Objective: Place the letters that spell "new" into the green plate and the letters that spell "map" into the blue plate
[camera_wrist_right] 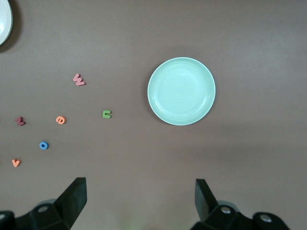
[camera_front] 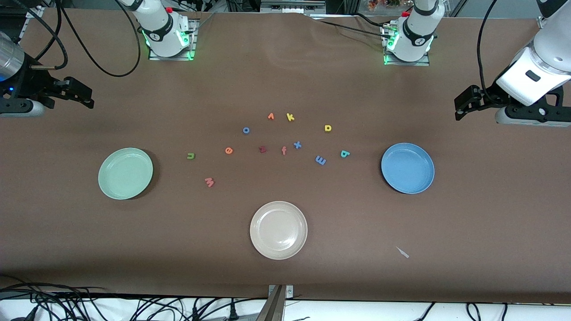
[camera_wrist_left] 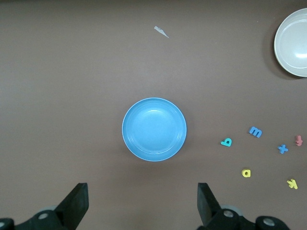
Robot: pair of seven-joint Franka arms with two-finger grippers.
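Beige plate (camera_wrist_right: 4, 21) shows only partly, cut by both wrist views.

Even, bright overhead light falls on the brown tabletop (camera_front: 285, 80). The plates cast soft shadows. All views are sharp, without glare.

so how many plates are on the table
3, none hidden: the green plate toward the right arm's end, the blue plate toward the left arm's end, and the beige plate between them, nearest the front camera.
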